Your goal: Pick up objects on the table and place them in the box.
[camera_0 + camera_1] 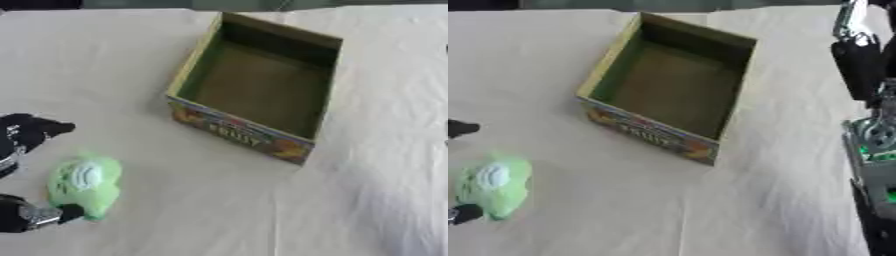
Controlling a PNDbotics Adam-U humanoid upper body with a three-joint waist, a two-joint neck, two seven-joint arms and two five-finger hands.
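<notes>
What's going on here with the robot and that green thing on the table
The robot's left hand is at the green object on the cloth-covered table, with one finger above it and another hovering over its lower end. The object still lies on the cloth, not lifted. The open cardboard box stands apart from it, farther back, with nothing visible inside. The right arm shows only at the right edge of the right eye view.

A light green soft toy (85, 185) with a pale white patch on top lies on the cloth-covered surface (210, 200) near its left front part. An open cardboard box (255, 86) stands well apart from it, farther back and to the right, turned at an angle. Its inside is olive green, and its outer front wall is colourfully printed.
</notes>
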